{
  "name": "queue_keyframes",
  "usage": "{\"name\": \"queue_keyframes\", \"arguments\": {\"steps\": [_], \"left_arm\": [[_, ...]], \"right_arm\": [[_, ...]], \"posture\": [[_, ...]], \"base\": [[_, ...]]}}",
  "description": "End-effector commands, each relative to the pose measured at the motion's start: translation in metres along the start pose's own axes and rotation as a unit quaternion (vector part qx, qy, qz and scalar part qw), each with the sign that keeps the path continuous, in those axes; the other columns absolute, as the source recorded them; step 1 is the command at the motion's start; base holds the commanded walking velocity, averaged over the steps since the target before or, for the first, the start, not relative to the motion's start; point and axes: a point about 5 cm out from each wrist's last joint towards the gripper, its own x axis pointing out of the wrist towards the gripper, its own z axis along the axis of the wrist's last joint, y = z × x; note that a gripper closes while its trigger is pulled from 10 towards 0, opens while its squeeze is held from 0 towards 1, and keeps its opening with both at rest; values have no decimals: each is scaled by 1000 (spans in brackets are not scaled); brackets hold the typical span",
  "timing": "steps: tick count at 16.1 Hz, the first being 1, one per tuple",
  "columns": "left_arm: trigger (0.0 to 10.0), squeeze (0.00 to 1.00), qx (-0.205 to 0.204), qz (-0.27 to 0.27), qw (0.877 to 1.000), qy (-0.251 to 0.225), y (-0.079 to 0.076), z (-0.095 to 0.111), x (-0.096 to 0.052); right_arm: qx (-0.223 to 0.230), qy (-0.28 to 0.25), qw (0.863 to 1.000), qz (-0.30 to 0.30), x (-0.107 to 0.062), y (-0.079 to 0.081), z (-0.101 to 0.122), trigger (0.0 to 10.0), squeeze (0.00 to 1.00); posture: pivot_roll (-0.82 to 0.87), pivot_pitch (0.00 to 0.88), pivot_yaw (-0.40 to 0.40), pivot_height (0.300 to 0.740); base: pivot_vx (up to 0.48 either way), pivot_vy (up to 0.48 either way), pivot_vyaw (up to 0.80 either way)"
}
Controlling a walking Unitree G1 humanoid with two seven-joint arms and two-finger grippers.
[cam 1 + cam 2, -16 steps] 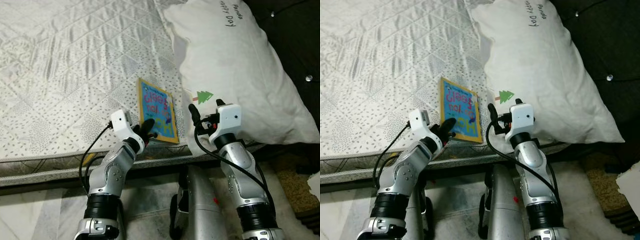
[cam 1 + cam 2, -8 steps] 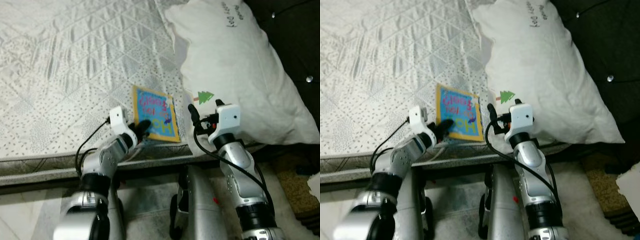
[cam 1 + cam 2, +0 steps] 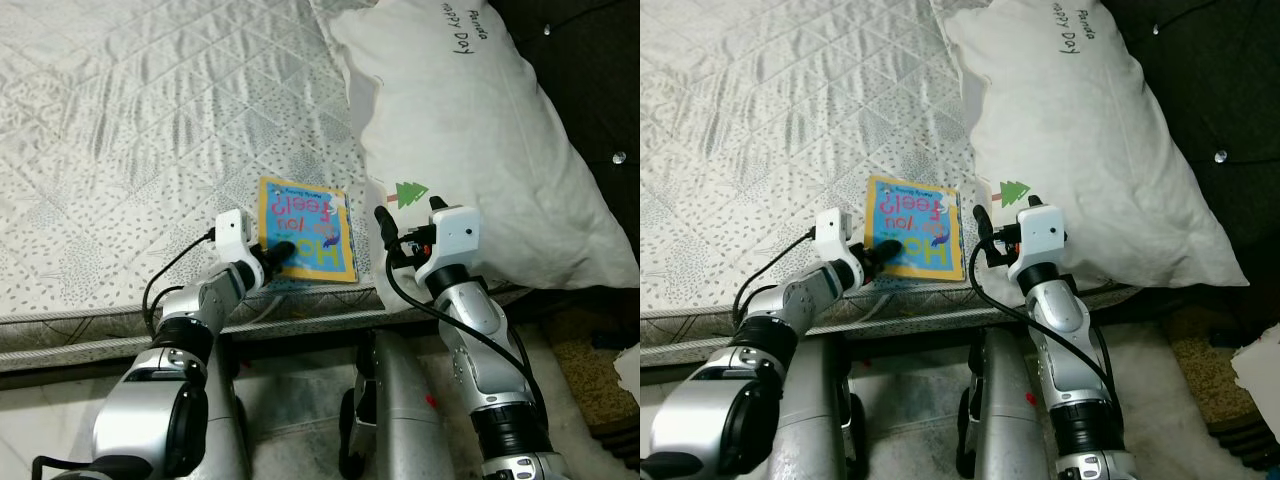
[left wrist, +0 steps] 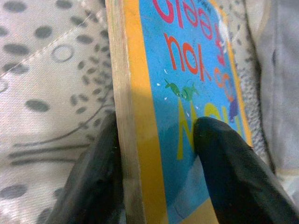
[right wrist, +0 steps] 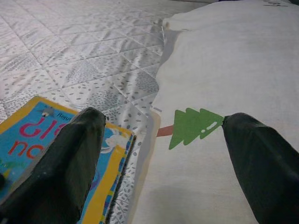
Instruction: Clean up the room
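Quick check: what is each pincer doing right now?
Left pincer: closed on the book at its near edge.
Right pincer: open, holding nothing, over the pillow edge.

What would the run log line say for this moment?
left gripper: shut on picture book at bed edge | right gripper: open, idle beside pillow | phase: grasping book

Even, soft indoor light covers the pale quilted mattress (image 3: pixel 150 120), which shows a faint sheen toward the upper left of the head views. The big white pillow (image 3: pixel 470 150) is bright, almost washed out. The upper right corner and bottom strip fall dark. Head views are sharp. In the left wrist view the black fingertips (image 4: pixel 229 177) are blurred, and the blue and yellow book cover (image 4: pixel 187 93) is soft.
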Motion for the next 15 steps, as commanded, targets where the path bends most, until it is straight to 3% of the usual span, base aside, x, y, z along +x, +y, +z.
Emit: {"name": "queue_keyframes", "arguments": {"steps": [1, 6, 10, 15], "left_arm": [[10000, 1000, 10, 8, 1000, 23, 6, -11, -1], [10000, 1000, 44, 67, 995, 53, 35, -31, -14], [10000, 1000, 82, 151, 985, 4, 62, -9, -26], [10000, 1000, 94, 184, 978, -34, 64, -8, -30]], "right_arm": [[0, 4, 1000, -2, -1, 0, -3, 10000, 0], [3, 0, 1000, 2, 3, 3, -3, 10000, 0], [4, 0, 1000, 4, 4, 4, -4, 10000, 0], [3, -4, 1000, 2, 6, 3, -5, 10000, 0]], "posture": [[-40, 209, -53, 572], [-20, 200, -51, 572], [-15, 189, -45, 572], [-2, 174, -34, 572]], "base": [[0, 0, 0], [0, 0, 0], [0, 0, 0], [0, 0, 0]]}}
